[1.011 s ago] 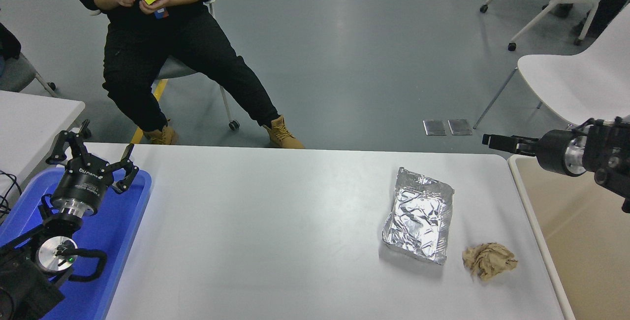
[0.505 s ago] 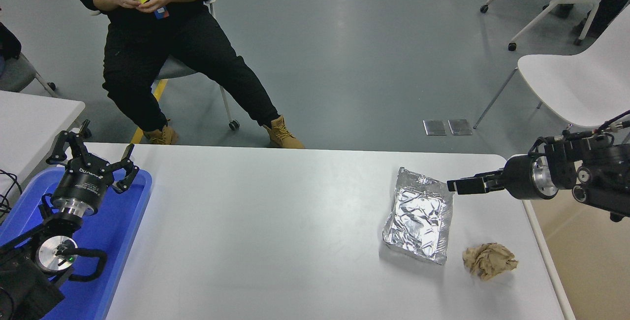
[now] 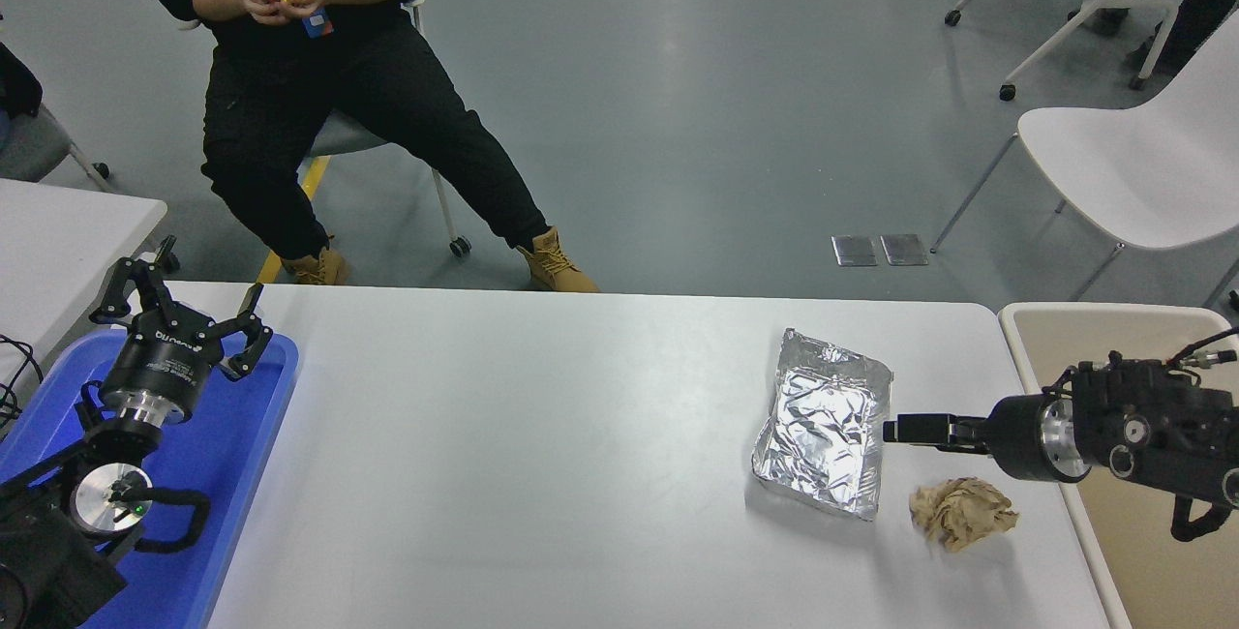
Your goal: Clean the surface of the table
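foil tray is sitting light on the counter, so the right hand, right beside its edge, is risking shoving it away.

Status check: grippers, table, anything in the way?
Left gripper open, parked over blue tray. Right gripper at foil tray edge, state unclear. Table surface uncleared: foil tray, crumpled brown paper.
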